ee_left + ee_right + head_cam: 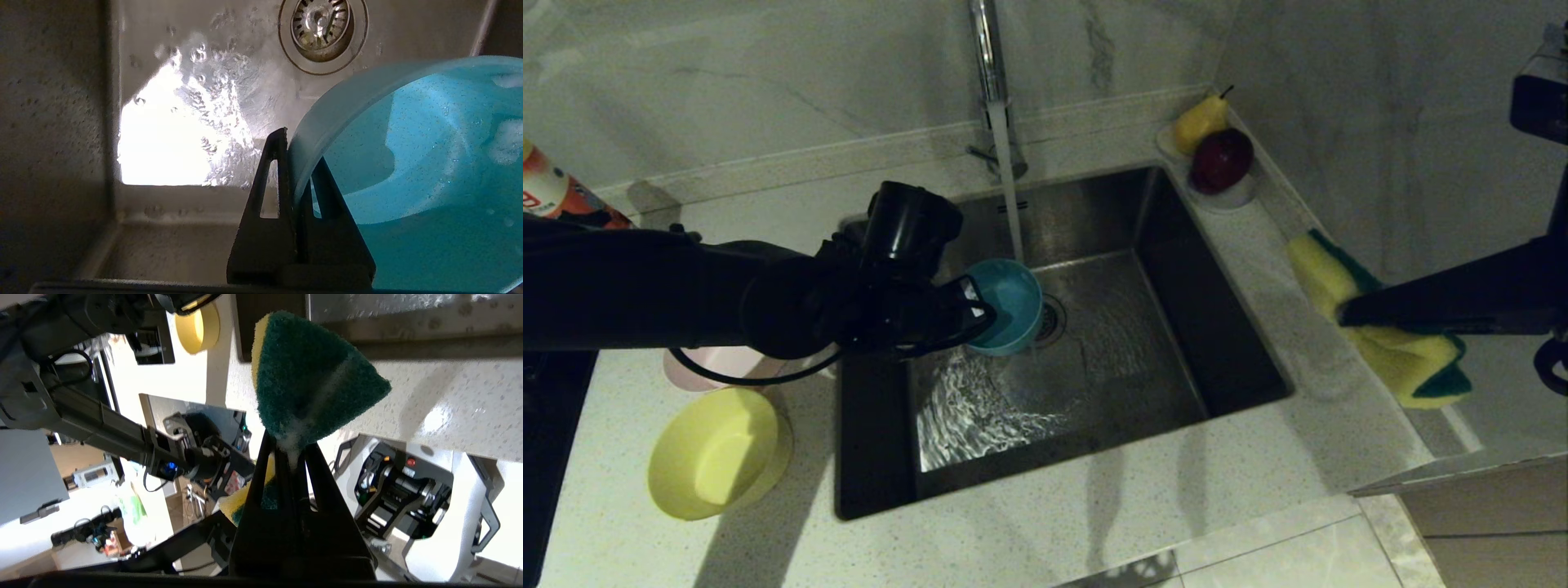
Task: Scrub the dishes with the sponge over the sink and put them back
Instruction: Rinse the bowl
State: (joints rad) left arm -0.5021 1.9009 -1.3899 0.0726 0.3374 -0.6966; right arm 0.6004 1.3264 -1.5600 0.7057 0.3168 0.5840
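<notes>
Currently left gripper clamps the light blue bowl by its rim, tilted over the sink under running faucet water. Right gripper pinches the sponge above the tabletop, right of the sink. Yellow bowl and pink bowl sit left.

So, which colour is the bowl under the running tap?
Light blue bowl; the left wrist view shows it best.

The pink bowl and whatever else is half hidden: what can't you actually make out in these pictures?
- Pink bowl: head view, mostly covered by the left arm; only a rim strip shows.
- Left tool: head view, its tips in sight beside its own camera housing; both this and the wrist view show it shut on the blue bowl.
- Right tool: head view, cut off at the picture's edge; it holds the sponge.
- Bottle: cropped, label unreadable.
</notes>
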